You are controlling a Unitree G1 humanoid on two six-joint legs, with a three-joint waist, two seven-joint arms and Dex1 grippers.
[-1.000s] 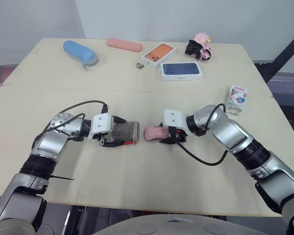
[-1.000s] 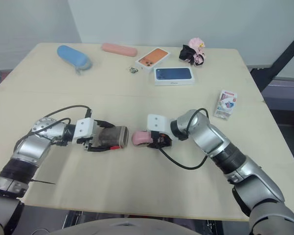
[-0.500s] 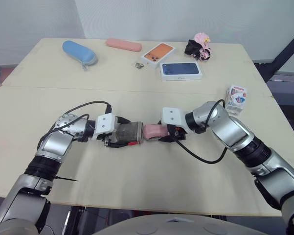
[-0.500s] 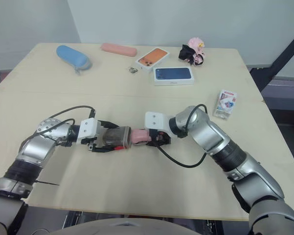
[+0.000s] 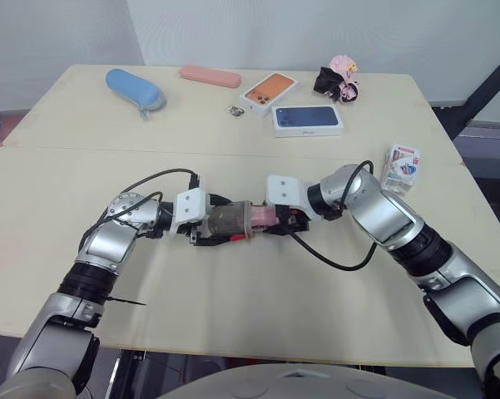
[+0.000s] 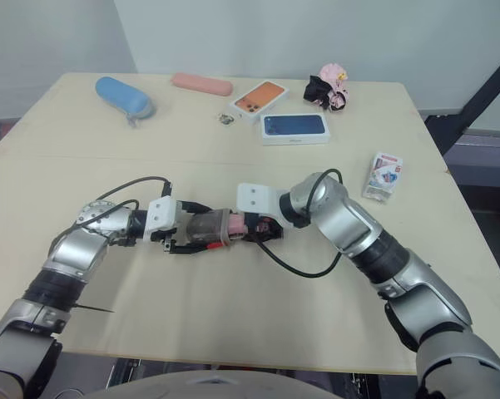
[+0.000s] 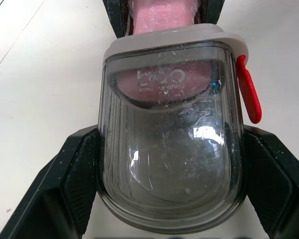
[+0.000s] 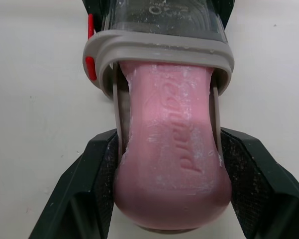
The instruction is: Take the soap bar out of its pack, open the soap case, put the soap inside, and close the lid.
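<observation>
Right now the soap bar sits partway into the mouth of the soap case, its front end under the clear wall and its rounded back end outside. The right claw is closed on the bar's two sides near that back end. The left claw is closed around the body of the case, one finger on each long side, holding it on its side low over the surface.

We judge the bar light, firm and a little waxy. Pale scuffs along its edges suggest it marks easily, so a hard squeeze would dent it and a loose one would let it slip. The sides are the right place to hold, but the fingers sit close to the grey rim, so we would probably have to finish with a push on the back end. The case looks like thin, stiff plastic, smooth and likely slippery. Gripping the wide middle of the body keeps the rim and the red latch clear.

The bar nearly spans the opening, so it must stay straight or it will catch on the rim. We cannot make out the lid. Both arms meet mid-surface with open room all round. The soap pack lies well apart near the right edge, and the blue box lies well beyond.
</observation>
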